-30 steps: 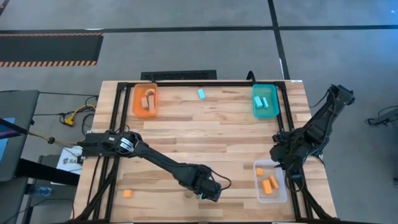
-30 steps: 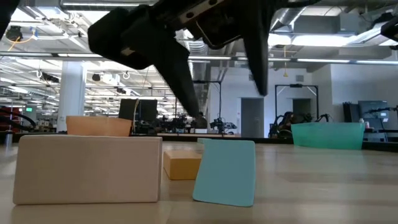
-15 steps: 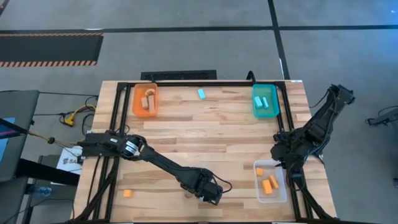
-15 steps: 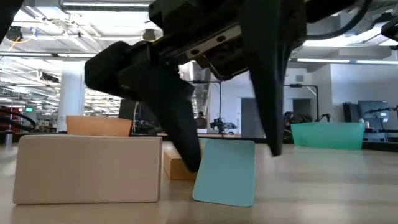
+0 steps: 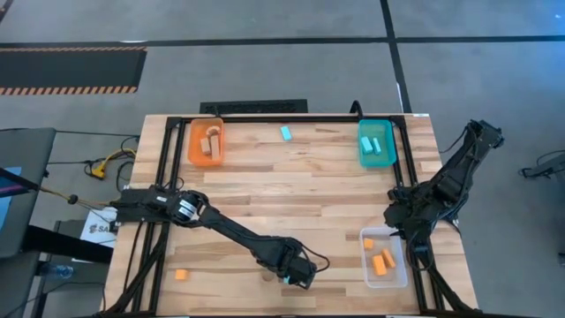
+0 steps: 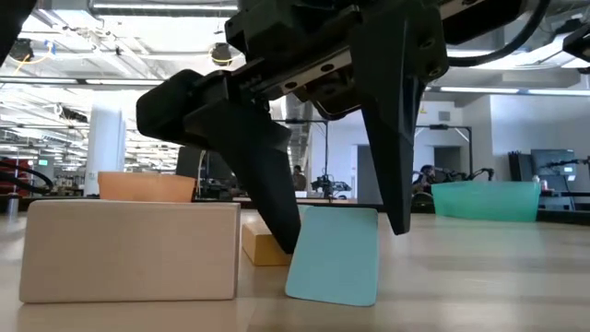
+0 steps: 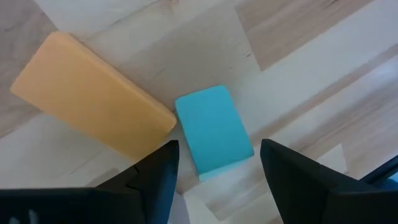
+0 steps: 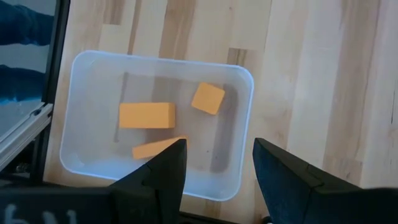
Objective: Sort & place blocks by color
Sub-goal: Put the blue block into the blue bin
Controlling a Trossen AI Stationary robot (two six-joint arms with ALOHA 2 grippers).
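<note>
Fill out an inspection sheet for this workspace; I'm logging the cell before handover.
Surface: wooden table.
Job's things: light blue block and orange block under left end effector; orange tray, teal tray, clear tray hold blocks.
Clutter: nothing seen.
End effectors: left open, astride the light blue block; right end effector open above clear tray.
Cables: yellow cable beside table.
Surroundings: concrete floor, hazard striping.

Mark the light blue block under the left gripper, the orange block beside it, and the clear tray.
light blue block (image 7: 213,129): left wrist view, middle of its top face.
orange block (image 7: 87,94): left wrist view, centre of its broad face.
clear tray (image 8: 244,124): right wrist view, its side wall.
</note>
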